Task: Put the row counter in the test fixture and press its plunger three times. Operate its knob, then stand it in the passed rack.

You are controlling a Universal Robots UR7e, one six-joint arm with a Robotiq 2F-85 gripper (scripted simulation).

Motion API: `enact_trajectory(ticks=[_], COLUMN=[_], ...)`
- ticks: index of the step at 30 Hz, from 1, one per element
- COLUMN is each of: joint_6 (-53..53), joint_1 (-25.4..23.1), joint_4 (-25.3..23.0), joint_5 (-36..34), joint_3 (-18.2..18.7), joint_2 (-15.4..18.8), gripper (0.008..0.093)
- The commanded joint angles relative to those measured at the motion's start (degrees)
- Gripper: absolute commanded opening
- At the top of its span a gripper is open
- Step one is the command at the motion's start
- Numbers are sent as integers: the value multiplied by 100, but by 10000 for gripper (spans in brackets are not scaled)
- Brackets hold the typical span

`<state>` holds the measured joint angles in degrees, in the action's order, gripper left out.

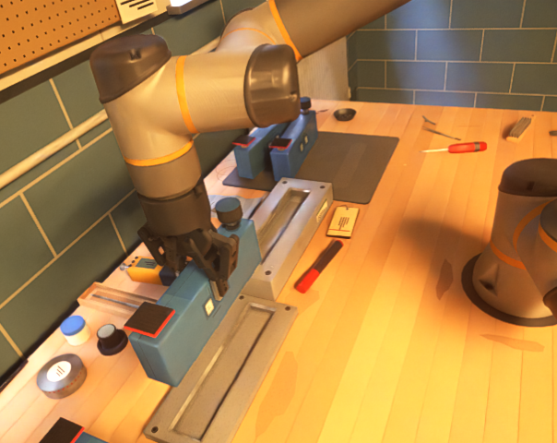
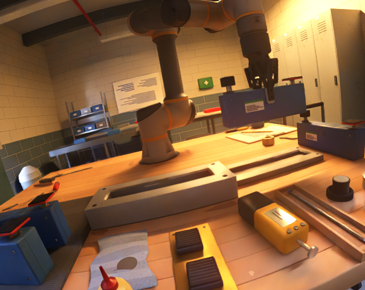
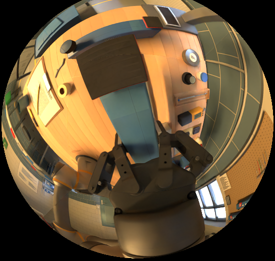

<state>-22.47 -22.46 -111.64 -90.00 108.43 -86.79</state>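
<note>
Above the middle of the bench I hold the blue row counter (image 1: 193, 295) (image 2: 262, 104) (image 3: 130, 114) level in my gripper (image 1: 207, 267) (image 2: 264, 84) (image 3: 139, 145), gripped across its long body. Its black knob (image 1: 228, 210) (image 2: 227, 82) stands up at one end and its red-edged flat plunger (image 1: 149, 318) (image 2: 291, 79) (image 3: 113, 65) at the other. It hangs over the low grey tray (image 1: 222, 367) (image 2: 276, 162). The taller grey block with a slot (image 1: 288, 229) (image 2: 164, 192) lies end to end with that tray.
The arm's base (image 2: 159, 137) stands on the bench. Two more blue counters (image 1: 274, 145) (image 2: 20, 240) sit on a dark mat (image 1: 336, 162), another (image 2: 331, 139) beyond the tray. A yellow meter (image 2: 275, 221), a wooden tray with a rod (image 2: 326, 215), pots and tape lie near the wall.
</note>
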Motion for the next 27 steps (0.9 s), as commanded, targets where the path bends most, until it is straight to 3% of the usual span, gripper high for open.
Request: enact_trajectory(ticks=[1, 13, 27], joint_6=[0, -3, -3], joint_1=[1, -3, -4], joint_4=[-8, -143, -905], joint_5=[0, 0, 0], joint_3=[-7, 81, 524], joint_2=[-8, 42, 362], gripper=[80, 80, 80])
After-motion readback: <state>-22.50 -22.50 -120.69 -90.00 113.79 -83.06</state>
